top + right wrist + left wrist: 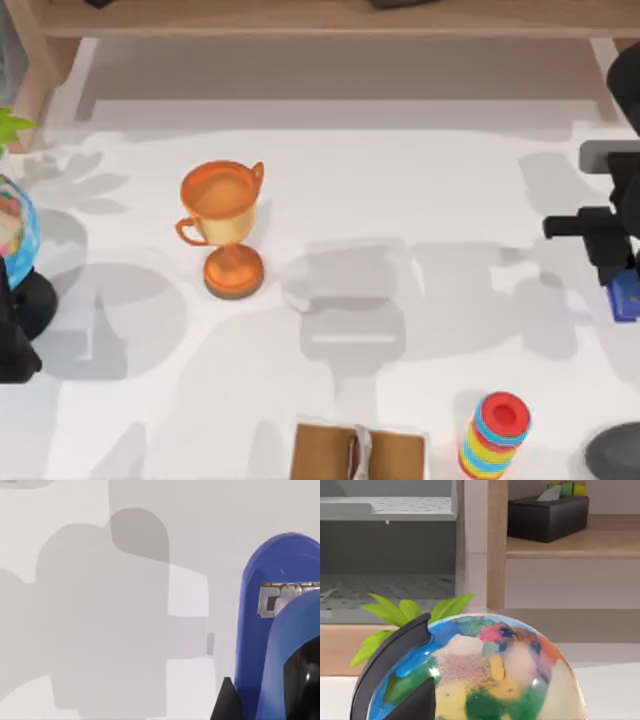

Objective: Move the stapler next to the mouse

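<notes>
Two arms flank the desk (400,180). At three o'clock in the top view the right hand (612,262) sits over the blue stapler (626,297); whether it grasps the stapler I cannot tell. Toward five o'clock lies the mouse (615,452), well apart from the stapler, beside the ring stack (494,435). At nine o'clock the left hand (12,340) is parked by the globe (12,228).

Blue stapler (260,630), dark grey mouse (615,452), orange trophy (224,225), rainbow-striped ring stack (493,437), multicoloured globe (490,675).
</notes>
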`<state>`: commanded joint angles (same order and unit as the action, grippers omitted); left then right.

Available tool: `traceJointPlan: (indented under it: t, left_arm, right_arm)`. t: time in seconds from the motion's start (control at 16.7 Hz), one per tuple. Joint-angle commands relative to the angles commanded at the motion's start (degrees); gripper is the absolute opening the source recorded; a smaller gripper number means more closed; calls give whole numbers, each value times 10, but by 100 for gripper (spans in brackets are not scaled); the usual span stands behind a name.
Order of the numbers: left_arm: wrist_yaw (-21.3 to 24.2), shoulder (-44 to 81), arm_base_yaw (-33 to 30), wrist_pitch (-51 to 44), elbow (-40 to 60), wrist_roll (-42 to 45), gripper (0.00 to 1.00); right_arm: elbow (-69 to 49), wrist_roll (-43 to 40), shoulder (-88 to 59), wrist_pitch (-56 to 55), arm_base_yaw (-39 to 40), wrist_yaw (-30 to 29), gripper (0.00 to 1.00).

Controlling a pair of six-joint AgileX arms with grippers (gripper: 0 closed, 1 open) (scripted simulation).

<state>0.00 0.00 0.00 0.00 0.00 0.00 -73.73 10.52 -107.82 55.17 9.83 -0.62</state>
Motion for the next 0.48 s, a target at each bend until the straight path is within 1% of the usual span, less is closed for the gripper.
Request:
traceJointPlan:
  t: [0.48]
  left_arm:
    - [0, 0, 0, 0, 0, 0, 100]
  right_arm:
    - [-6, -1, 10, -19, 0, 0, 0]
